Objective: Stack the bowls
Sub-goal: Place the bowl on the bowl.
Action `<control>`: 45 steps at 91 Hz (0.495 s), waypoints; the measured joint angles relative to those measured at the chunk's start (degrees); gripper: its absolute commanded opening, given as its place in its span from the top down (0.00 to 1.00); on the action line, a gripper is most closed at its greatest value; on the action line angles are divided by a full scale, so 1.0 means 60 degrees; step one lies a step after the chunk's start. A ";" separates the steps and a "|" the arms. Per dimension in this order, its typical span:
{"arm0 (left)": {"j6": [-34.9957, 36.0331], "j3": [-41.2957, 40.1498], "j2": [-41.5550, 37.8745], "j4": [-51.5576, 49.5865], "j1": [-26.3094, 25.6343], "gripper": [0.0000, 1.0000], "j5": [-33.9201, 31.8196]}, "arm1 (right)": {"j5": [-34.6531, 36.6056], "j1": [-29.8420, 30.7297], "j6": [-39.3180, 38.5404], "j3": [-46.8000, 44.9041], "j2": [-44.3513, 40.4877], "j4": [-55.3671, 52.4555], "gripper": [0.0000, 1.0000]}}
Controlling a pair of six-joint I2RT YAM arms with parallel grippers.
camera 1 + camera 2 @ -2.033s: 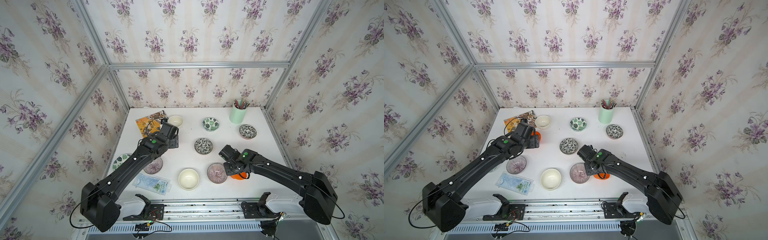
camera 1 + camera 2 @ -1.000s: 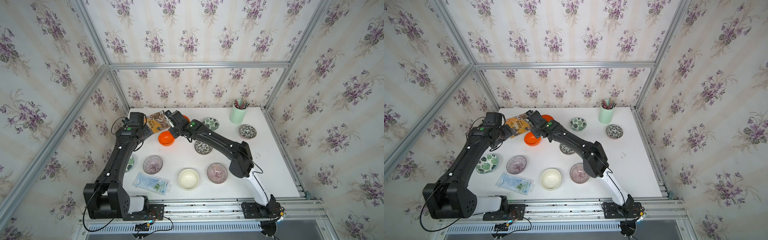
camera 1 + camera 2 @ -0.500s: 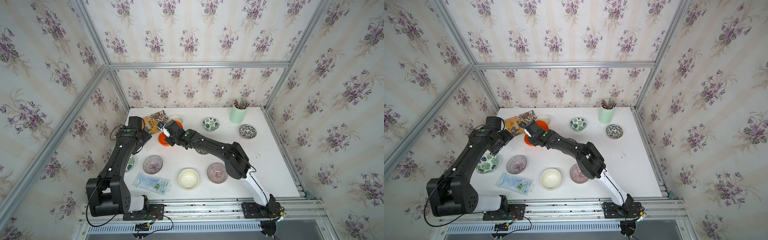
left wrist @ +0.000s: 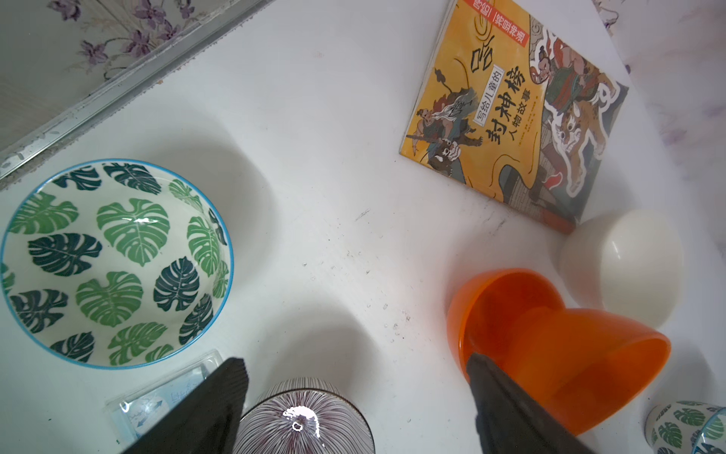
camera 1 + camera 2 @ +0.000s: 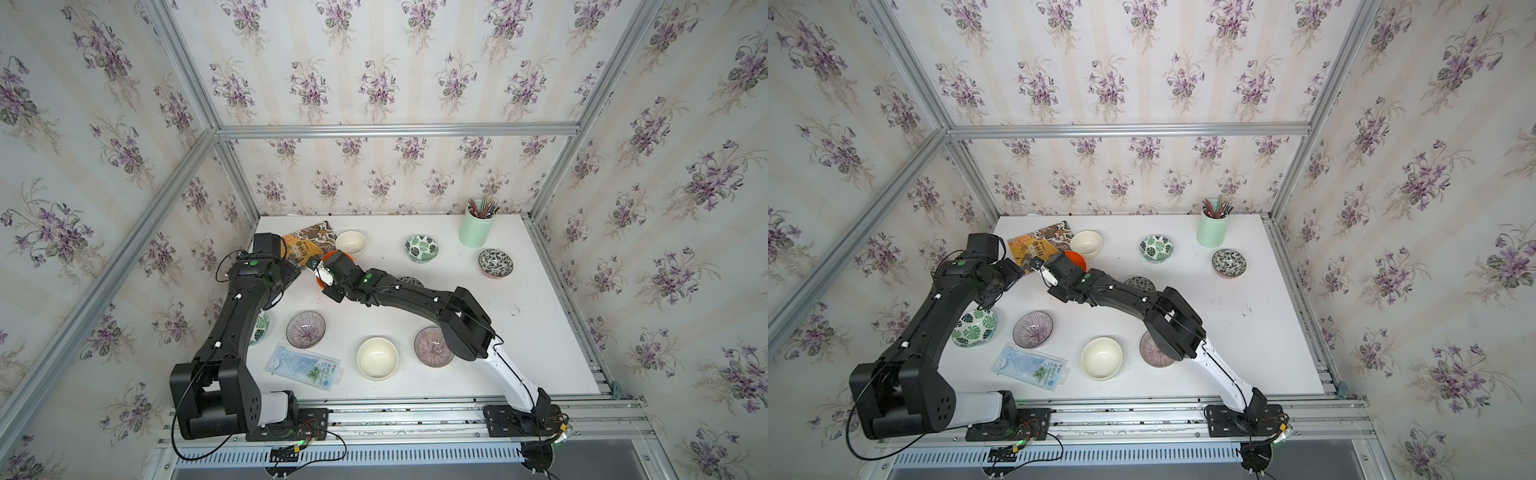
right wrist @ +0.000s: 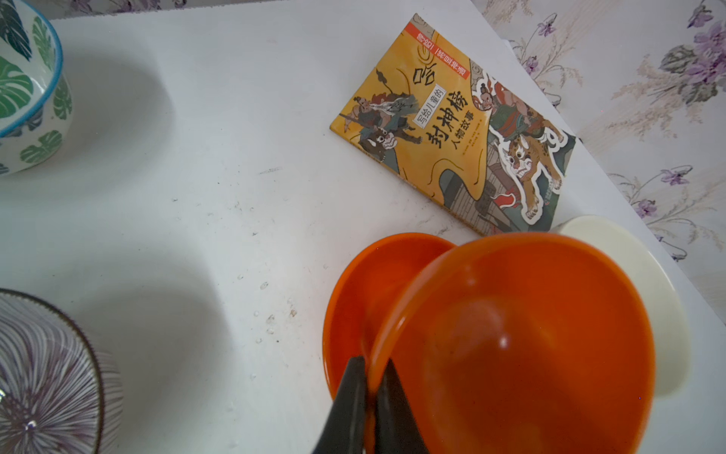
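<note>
My right gripper (image 6: 373, 363) is shut on the rim of an orange bowl (image 6: 510, 346), one finger inside and one outside. The bowl hangs tilted over a second orange bowl (image 6: 365, 291) that stands on the table beside a cream bowl (image 6: 648, 298). In a top view the orange pair (image 5: 1075, 258) shows just past the right gripper (image 5: 1040, 268). My left gripper (image 4: 355, 363) is open and holds nothing; it hovers left of the orange bowls, above a purple striped bowl (image 4: 302, 420) and near a green leaf bowl (image 4: 114, 263).
A picture book (image 5: 307, 243) lies at the back left. Other bowls: green leaf (image 5: 421, 248), black-white (image 5: 495, 262), another half under the right arm (image 5: 409, 281), purple (image 5: 432, 347), cream (image 5: 377, 358). A pencil cup (image 5: 476, 226) stands back right; a plastic packet (image 5: 305, 365) lies in front.
The right arm has carried an orange bowl from the front right to the back left, over the other orange bowl. The left arm has drawn back to the left, gripper still open.
</note>
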 measured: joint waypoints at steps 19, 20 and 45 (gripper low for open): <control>0.0036 0.0000 -0.0022 -0.0004 0.0058 0.09 0.0000 | -0.0186 0.0007 -0.0120 0.0000 0.0055 0.0087 0.77; 0.0040 0.0000 -0.0022 -0.0004 0.0058 0.09 0.0000 | -0.0186 0.0007 -0.0120 0.0000 0.0055 0.0091 0.76; 0.0095 0.0000 0.0080 0.0000 0.0073 0.09 0.0015 | -0.0051 0.0004 -0.0109 -0.0514 -0.0208 0.0193 0.66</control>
